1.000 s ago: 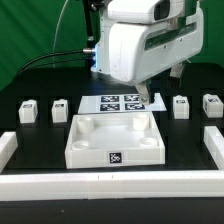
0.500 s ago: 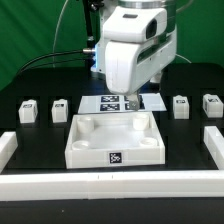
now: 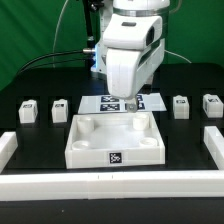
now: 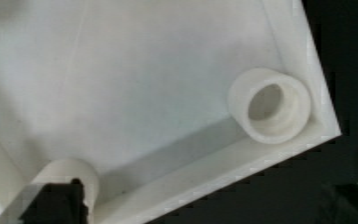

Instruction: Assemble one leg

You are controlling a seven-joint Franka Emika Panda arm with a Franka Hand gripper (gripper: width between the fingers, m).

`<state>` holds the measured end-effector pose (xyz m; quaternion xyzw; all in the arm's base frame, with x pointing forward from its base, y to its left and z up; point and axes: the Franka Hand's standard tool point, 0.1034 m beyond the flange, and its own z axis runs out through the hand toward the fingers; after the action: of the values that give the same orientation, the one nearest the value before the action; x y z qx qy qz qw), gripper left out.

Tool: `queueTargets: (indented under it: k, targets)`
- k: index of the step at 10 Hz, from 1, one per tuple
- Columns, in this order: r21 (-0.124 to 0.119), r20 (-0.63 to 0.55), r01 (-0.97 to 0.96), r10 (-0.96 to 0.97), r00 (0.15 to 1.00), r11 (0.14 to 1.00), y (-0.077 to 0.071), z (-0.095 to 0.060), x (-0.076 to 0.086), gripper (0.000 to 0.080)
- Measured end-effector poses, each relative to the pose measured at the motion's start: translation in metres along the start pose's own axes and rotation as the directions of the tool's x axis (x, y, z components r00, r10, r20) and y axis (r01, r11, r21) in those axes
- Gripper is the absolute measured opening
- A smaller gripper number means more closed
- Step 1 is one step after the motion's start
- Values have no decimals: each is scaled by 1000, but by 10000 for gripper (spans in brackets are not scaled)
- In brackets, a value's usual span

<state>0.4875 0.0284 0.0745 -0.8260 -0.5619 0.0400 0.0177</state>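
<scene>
Four small white legs stand on the black table in the exterior view: two at the left (image 3: pixel 28 110) (image 3: pixel 60 108) and two at the right (image 3: pixel 181 106) (image 3: pixel 212 104). The large white tray-like part (image 3: pixel 113 152) lies in the middle, in front of the marker board (image 3: pixel 150 99). My gripper (image 3: pixel 130 106) hangs over the tray's far edge, mostly hidden by the white hand. In the wrist view the gripper (image 4: pixel 211 205) is open and empty, its dark fingertips (image 4: pixel 51 202) far apart, one over the tray and one over the black table, near a round corner socket (image 4: pixel 274 103). No leg is within the wrist view.
White border rails lie at the exterior view's left (image 3: pixel 8 148), right (image 3: pixel 214 146) and along the front (image 3: pixel 110 186). Black cables (image 3: pixel 70 50) run down behind the arm. A second corner socket (image 4: pixel 73 176) sits beside one fingertip.
The arm has swung toward the exterior view's left and come down closer to the tray's far edge. The legs and tray have not moved.
</scene>
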Motion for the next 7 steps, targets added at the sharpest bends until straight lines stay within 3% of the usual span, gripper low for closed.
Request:
queueTargets:
  k: [2, 4, 6, 7]
  targets:
    - [0, 0, 15, -15, 1000, 1000, -1, 1, -1, 650]
    - [2, -4, 177, -177, 984, 984, -9, 9, -15, 650]
    - [23, -5, 289, -289, 957, 957, -14, 17, -32, 650]
    - [6, -4, 400, -400, 916, 916, -14, 19, -37, 650]
